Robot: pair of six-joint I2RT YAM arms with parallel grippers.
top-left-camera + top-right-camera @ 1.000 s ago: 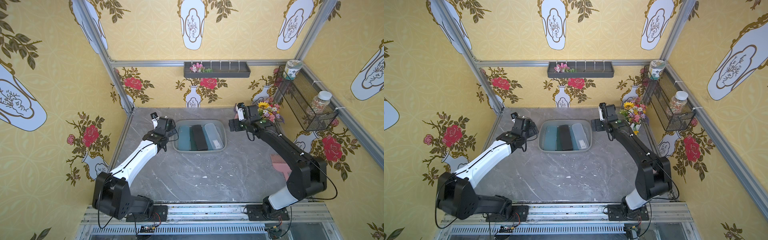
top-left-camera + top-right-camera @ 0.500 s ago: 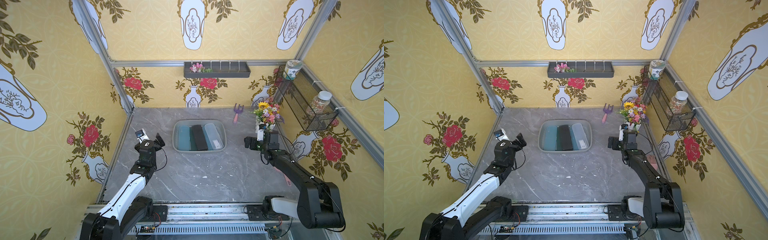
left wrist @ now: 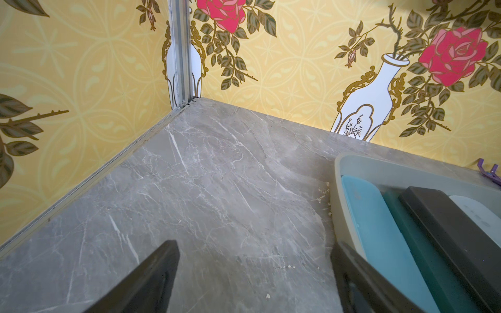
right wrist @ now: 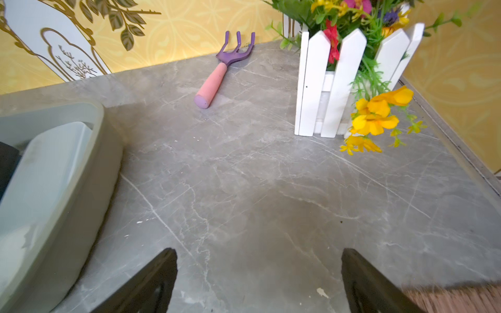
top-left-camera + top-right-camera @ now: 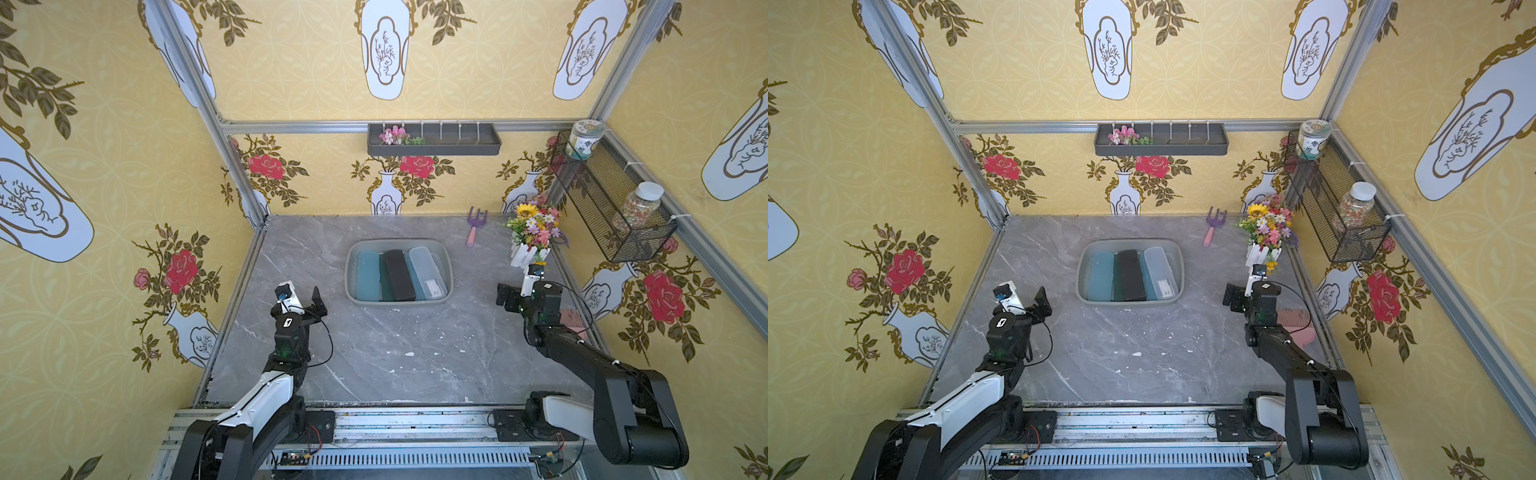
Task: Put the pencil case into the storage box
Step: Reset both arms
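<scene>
The black pencil case lay in the storage box.
Other cases flanked it; the left hand and right hand hung spread and empty over the table, beside the box.

Nothing legible anywhere. The clear case in the box carries a white label, too small to read. The jar at the basket's far end has blurred print. The left arm bears a white emblem without letters.
</scene>
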